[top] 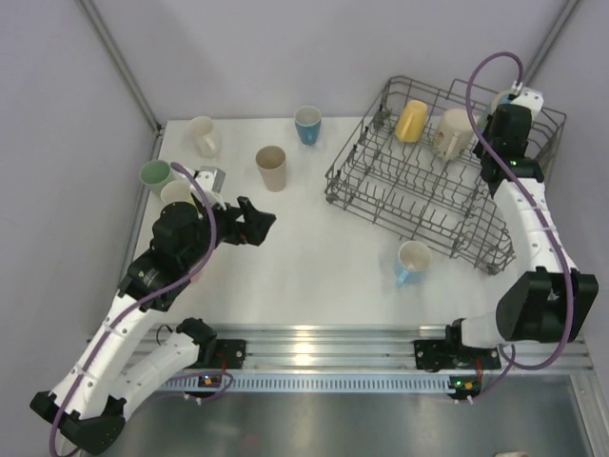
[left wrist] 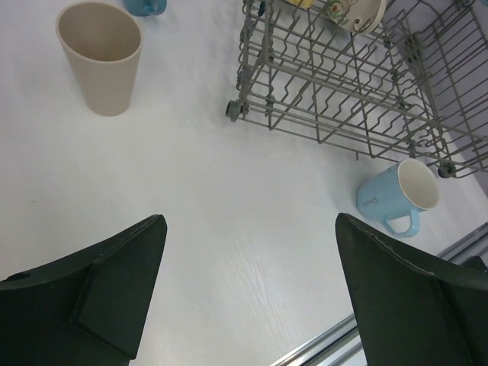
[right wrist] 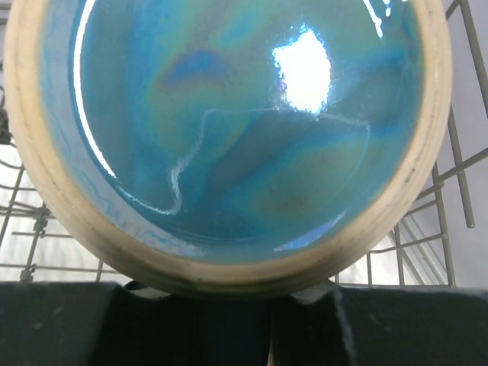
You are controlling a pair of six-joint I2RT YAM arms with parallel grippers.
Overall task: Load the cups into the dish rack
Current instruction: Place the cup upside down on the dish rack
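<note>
My right gripper is shut on the handle of an upside-down cup with a blue glazed base and a cream foot ring, held over the far right end of the grey wire dish rack. A yellow mug and a cream mug sit in the rack. My left gripper is open and empty above the table, and its jaws stand wide apart in the left wrist view. A light blue mug lies in front of the rack.
On the table's left stand a cream mug, a blue cup, a beige tumbler, a mint green cup and a white cup.
</note>
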